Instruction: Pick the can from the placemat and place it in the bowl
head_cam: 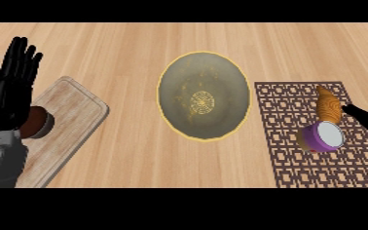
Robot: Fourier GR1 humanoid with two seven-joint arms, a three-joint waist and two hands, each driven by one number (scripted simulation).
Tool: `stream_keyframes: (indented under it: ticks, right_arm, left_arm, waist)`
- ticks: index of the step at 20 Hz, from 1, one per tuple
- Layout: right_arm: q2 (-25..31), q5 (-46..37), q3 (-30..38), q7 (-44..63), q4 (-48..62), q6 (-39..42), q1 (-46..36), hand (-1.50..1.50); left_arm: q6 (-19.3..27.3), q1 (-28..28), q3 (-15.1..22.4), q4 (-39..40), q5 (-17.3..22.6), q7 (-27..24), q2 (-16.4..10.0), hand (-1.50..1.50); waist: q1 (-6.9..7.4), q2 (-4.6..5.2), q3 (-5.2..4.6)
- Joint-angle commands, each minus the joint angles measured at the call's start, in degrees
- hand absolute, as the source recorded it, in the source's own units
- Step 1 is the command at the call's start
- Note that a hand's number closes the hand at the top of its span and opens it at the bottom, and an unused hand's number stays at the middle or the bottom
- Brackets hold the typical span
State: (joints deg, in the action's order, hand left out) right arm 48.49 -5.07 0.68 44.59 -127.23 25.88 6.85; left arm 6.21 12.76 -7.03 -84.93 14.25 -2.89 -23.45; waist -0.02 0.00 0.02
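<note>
One can (pixel 325 137) sits on the placemat (pixel 280 126), clear of the bowl (pixel 179 90).

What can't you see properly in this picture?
Head view:
Right hand: mostly cut off by the right edge.
Brown round thing on the board: partly hidden by the left hand; too unclear to name.
Placemat: near end cut off by the lower edge.
Can: any label too small to read.
</note>
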Motion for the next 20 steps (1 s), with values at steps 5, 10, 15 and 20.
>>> stream_keyframes:
  ticks: [5, 10, 15, 20]
  right_arm:
    - [-6.62, -9.25, 1.63, -9.18, 8.6, 2.92, 1.84, -1.5]
    - [-11.74, -17.21, -1.28, -13.36, 13.45, 1.24, -1.24, -1.5]
    - [-11.83, -19.02, 3.15, -23.12, 16.99, 2.71, 0.3, -1.5]
    - [-14.2, -23.79, 2.55, -26.54, 20.2, 3.32, -0.92, -1.5]
  left_arm:
    - [0.15, 1.44, -0.27, 0.35, -2.23, 0.51, 2.56, 0.0]
    - [0.42, -0.94, -0.67, -3.34, -3.32, 2.22, 3.42, 0.0]
    - [-1.31, -0.45, -2.44, -3.18, -2.84, 3.14, 3.11, 0.0]
    - [-2.68, 2.66, -3.71, -1.13, -3.0, 4.16, 2.8, 0.0]
  waist:
    - [-0.3, -0.02, -0.01]
    - [0.11, -0.03, -0.01]
    - [-0.06, -0.05, -0.01]
    - [-0.13, -0.03, -0.01]
